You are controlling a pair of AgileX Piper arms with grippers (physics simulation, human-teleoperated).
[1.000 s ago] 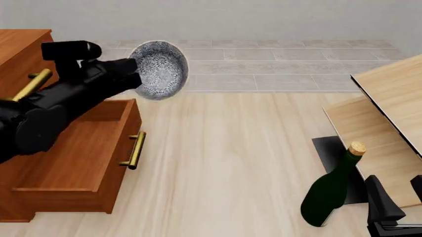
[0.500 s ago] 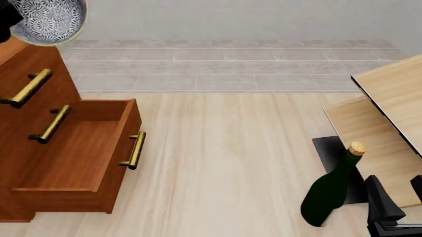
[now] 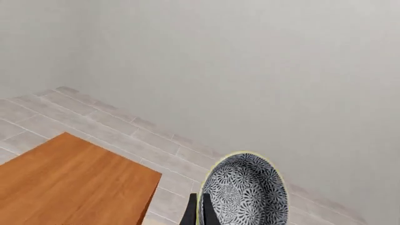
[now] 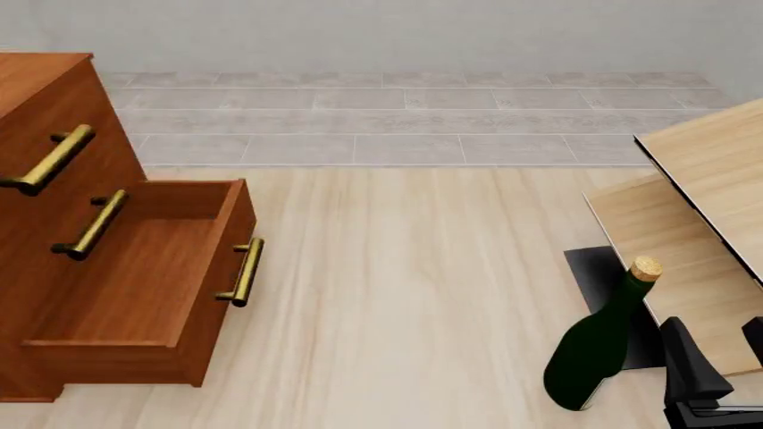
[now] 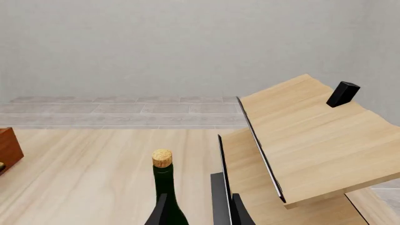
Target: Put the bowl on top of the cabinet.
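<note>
The speckled grey-white bowl shows only in the left wrist view, tipped on edge in the air, with my left gripper shut on its rim. The flat reddish-brown top of the cabinet lies below and to one side of it. In the front view the cabinet stands at the left with its lower drawer pulled open; the bowl and the left gripper are outside that view. My right gripper sits open at the bottom right, holding nothing.
A dark green bottle with a cork stands just left of the right gripper. Pale wood boards lean at the right over a dark mat. A small black block rests on the upper board.
The left arm carried the bowl up and to the left, from in front of the cabinet to out of the front view. The right arm and bottle have stayed put.
</note>
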